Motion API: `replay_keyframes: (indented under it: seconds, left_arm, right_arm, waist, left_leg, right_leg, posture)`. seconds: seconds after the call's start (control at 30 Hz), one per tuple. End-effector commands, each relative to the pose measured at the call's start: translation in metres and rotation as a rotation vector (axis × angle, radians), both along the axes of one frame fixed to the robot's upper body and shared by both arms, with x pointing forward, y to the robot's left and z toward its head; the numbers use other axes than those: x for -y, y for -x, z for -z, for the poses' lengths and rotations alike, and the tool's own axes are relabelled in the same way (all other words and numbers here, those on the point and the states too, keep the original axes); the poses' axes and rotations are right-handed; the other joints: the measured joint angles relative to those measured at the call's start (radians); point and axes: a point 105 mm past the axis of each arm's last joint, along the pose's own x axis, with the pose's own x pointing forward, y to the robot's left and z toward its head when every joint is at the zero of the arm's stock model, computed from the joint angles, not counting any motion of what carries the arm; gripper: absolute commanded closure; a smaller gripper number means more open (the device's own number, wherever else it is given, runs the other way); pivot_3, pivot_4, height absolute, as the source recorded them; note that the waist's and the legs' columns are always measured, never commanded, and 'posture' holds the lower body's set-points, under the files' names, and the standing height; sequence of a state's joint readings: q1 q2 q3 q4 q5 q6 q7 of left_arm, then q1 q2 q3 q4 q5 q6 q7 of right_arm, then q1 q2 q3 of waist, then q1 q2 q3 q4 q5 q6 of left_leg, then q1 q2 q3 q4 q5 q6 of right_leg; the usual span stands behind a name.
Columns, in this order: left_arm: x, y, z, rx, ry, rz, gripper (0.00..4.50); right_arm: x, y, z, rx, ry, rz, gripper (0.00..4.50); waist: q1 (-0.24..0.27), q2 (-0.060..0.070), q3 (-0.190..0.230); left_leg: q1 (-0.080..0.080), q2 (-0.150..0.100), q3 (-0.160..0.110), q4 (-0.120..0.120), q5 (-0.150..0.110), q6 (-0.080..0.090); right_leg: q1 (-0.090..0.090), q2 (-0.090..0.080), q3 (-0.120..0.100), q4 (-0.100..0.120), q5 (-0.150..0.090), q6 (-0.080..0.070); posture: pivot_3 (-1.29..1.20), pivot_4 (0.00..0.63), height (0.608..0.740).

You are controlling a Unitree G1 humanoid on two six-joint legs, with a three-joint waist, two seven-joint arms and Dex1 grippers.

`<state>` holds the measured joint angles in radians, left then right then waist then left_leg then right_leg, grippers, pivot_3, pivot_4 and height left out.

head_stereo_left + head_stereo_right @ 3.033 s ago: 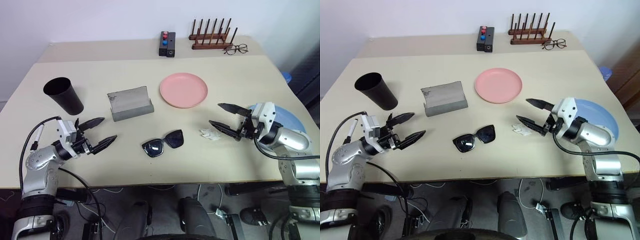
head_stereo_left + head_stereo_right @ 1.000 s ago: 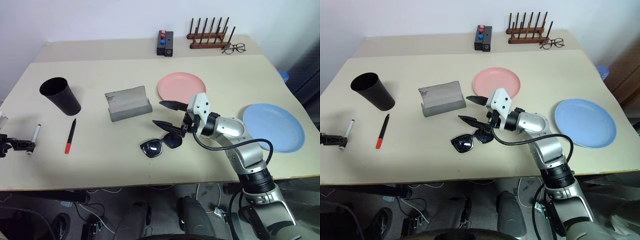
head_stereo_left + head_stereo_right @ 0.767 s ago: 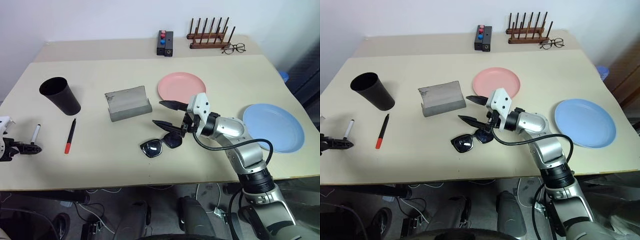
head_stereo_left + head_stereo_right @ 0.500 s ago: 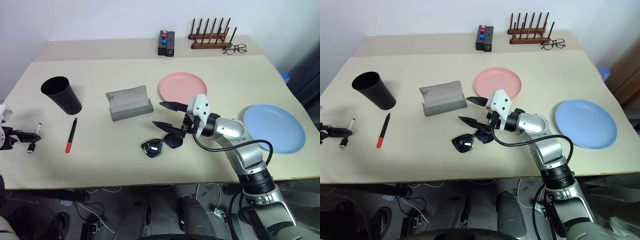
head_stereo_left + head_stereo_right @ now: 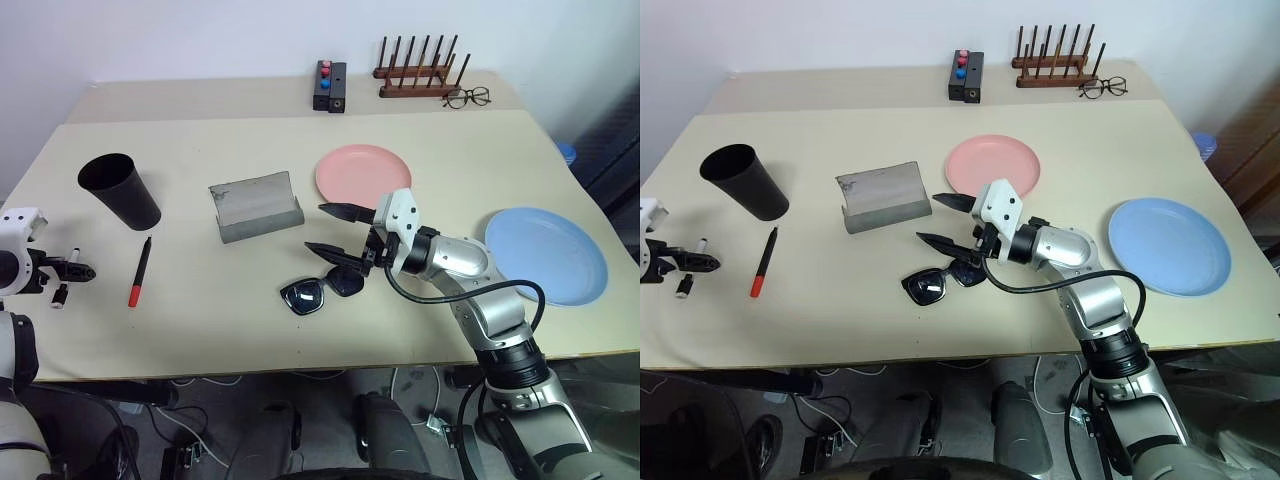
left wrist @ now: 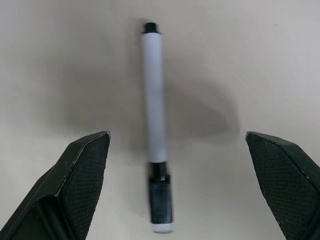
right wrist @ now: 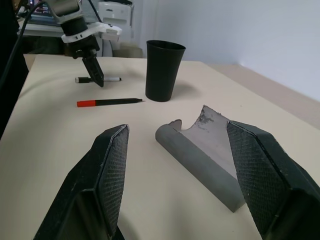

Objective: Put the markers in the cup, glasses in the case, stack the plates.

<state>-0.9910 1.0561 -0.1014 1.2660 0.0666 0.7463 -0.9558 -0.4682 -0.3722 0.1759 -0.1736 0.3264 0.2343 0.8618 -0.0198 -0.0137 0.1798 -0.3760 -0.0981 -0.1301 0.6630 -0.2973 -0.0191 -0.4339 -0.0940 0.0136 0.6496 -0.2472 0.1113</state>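
Note:
At the table's left edge lies the white marker (image 6: 155,115), with my left gripper (image 6: 176,137) open straight above it, one finger on each side, touching nothing. The black marker with the red end (image 5: 140,271) lies just to its right, in front of the black cup (image 5: 119,189). Mid-table, my right gripper (image 5: 322,228) is open and empty, pointing left just above the black sunglasses (image 5: 325,286), near the open grey case (image 5: 257,206). The pink plate (image 5: 364,178) sits behind it, and the blue plate (image 5: 548,253) lies at the right.
Along the back stand a black box with red and blue buttons (image 5: 333,87), a wooden peg rack (image 5: 420,72) and wire-rimmed spectacles (image 5: 471,97). The table's left edge runs close by my left gripper.
Three seconds ago my right gripper was by the blue plate; it now holds still over the sunglasses. My left gripper pulled off to the left, then came forward over the white marker.

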Motion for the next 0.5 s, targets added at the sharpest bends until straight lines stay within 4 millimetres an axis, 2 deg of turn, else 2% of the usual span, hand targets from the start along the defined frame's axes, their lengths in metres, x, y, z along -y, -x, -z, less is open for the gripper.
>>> replay_keyframes:
  seconds: [0.03, 0.1, 0.3, 0.5]
  left_arm:
    - [-0.004, -0.005, -0.001, 0.053, -0.024, -0.04, 0.55]
    - [-0.004, -0.005, 0.003, 0.05, -0.027, -0.05, 1.38]
    - [0.002, -0.003, 0.015, 0.018, 0.009, -0.054, 4.4]
    - [-0.006, 0.003, 0.005, 0.018, 0.0, -0.061, 4.46]
  right_arm:
    - [0.002, 0.006, -0.009, 0.051, -0.012, 0.002, 1.33]
    - [0.003, 0.007, -0.009, 0.052, -0.01, 0.008, 1.33]
    - [0.003, 0.007, -0.01, 0.05, -0.014, 0.011, 1.33]
    - [0.003, 0.006, -0.008, 0.053, -0.007, 0.014, 1.33]
  waist:
    - [0.001, 0.0, 0.0]
    - [0.003, 0.0, 0.0]
    - [0.001, 0.0, 0.0]
    - [0.0, 0.0, 0.0]
  left_leg:
    - [0.0, 0.0, 0.0, 0.0, 0.0, 0.0]
    - [0.0, 0.0, 0.0, 0.0, 0.0, 0.0]
    - [0.001, 0.0, 0.0, 0.0, 0.0, 0.0]
    - [0.001, 0.0, 0.0, 0.0, 0.0, 0.0]
  right_leg:
    - [0.0, 0.0, 0.0, 0.0, 0.0, 0.0]
    - [0.0, 0.0, 0.0, 0.0, 0.0, 0.0]
    - [0.0, 0.0, 0.0, 0.001, 0.0, 0.0]
    - [0.0, 0.0, 0.0, 0.002, 0.0, 0.0]
  posture:
    - [0.0, 0.15, 0.74]
    - [0.0, 0.15, 0.74]
    - [0.0, 0.15, 0.74]
    - [0.0, 0.15, 0.74]
